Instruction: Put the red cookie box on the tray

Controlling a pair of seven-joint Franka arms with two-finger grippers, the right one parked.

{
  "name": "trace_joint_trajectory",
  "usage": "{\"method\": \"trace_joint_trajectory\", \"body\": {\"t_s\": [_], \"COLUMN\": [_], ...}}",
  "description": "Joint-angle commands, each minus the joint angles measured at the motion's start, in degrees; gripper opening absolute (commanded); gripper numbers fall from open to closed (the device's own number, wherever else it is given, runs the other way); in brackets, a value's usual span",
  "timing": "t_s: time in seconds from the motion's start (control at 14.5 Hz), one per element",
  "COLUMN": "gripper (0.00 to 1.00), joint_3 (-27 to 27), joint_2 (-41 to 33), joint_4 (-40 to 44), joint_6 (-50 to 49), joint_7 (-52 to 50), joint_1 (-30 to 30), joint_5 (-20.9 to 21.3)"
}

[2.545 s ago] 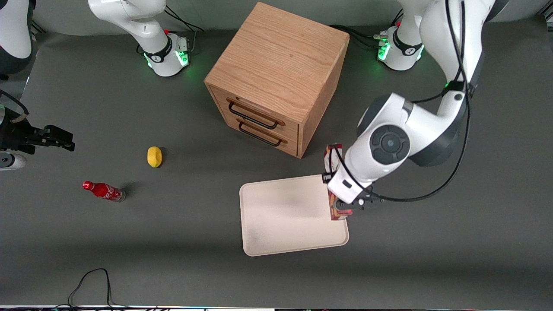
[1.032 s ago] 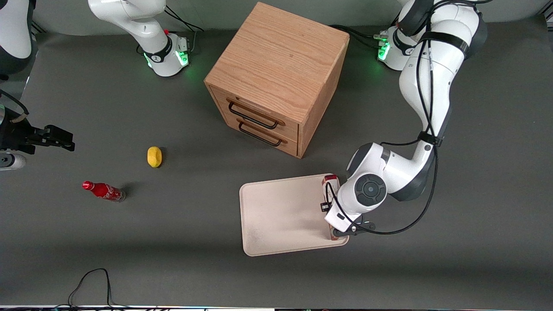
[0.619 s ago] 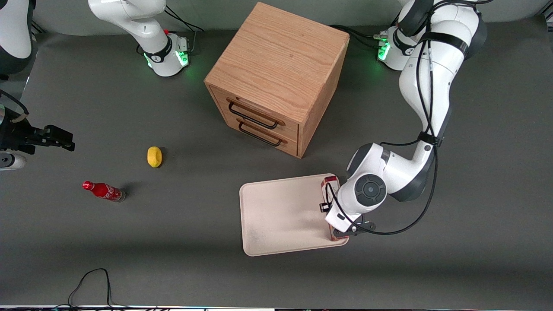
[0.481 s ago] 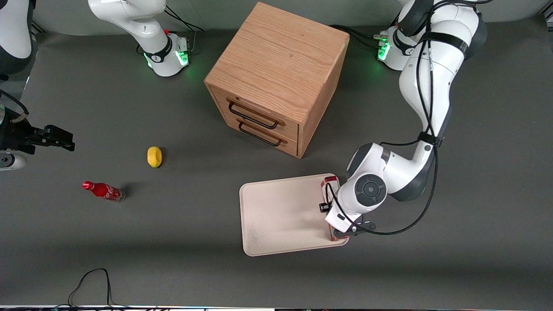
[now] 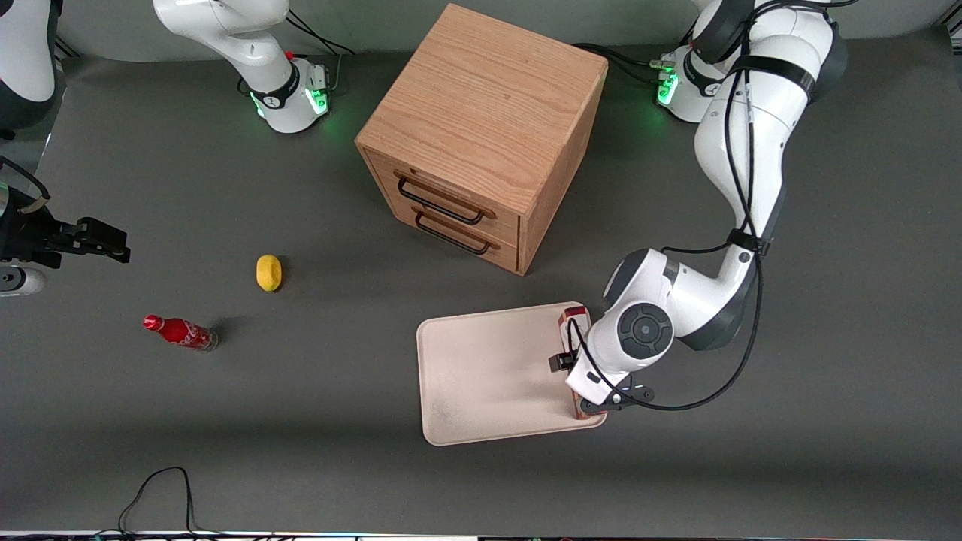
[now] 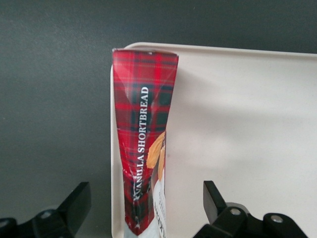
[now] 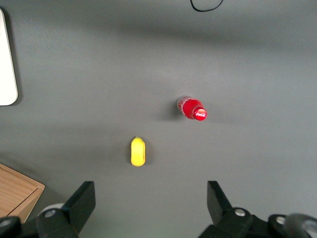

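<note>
The red cookie box (image 5: 570, 321), in tartan print with white lettering, rests on the cream-white tray (image 5: 488, 368), along the rim at the working arm's end. The wrist hides most of it in the front view. In the left wrist view the box (image 6: 143, 148) runs along the tray's (image 6: 237, 124) edge up to a rounded corner. My left gripper (image 5: 582, 383) hangs right over the box and is open. Its black fingers (image 6: 77, 203) stand apart on either side of the box (image 6: 143, 148), with a gap between each finger and the cardboard.
A wooden two-drawer cabinet (image 5: 481, 135) stands farther from the front camera than the tray. A yellow fruit (image 5: 268, 272) and a small red soda bottle (image 5: 180, 331) lie toward the parked arm's end. A black cable (image 5: 158, 488) loops near the table's front edge.
The arm carried the box down onto the tray's edge. In the last half second the fingers spread apart and let the box go.
</note>
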Motion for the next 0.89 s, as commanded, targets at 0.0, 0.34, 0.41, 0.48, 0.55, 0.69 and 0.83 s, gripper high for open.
{"method": "trace_joint_trajectory", "body": {"t_s": [0.0, 0.34, 0.41, 0.48, 0.55, 0.69, 0.83], "gripper": [1.0, 0.99, 0.99, 0.99, 0.99, 0.99, 1.0], "joint_3": [0.5, 0.0, 0.0, 0.1, 0.0, 0.2, 0.2], "joint_2": [-3.3, -17.7, -21.9, -25.8, -29.1, -35.4, -42.2], "joint_4": [-3.1, -20.2, -24.5, -28.1, -31.1, -35.5, -39.5], "joint_6": [-2.5, -3.6, -3.6, -4.0, -5.4, -9.2, -12.6], "joint_7": [-0.2, 2.8, 3.5, 5.7, 8.4, 14.4, 20.4], "joint_1": [0.4, 5.4, 5.9, 6.8, 8.6, 12.3, 16.6], "joint_5": [0.7, 0.0, 0.0, -0.2, -0.3, -3.7, -4.8]}}
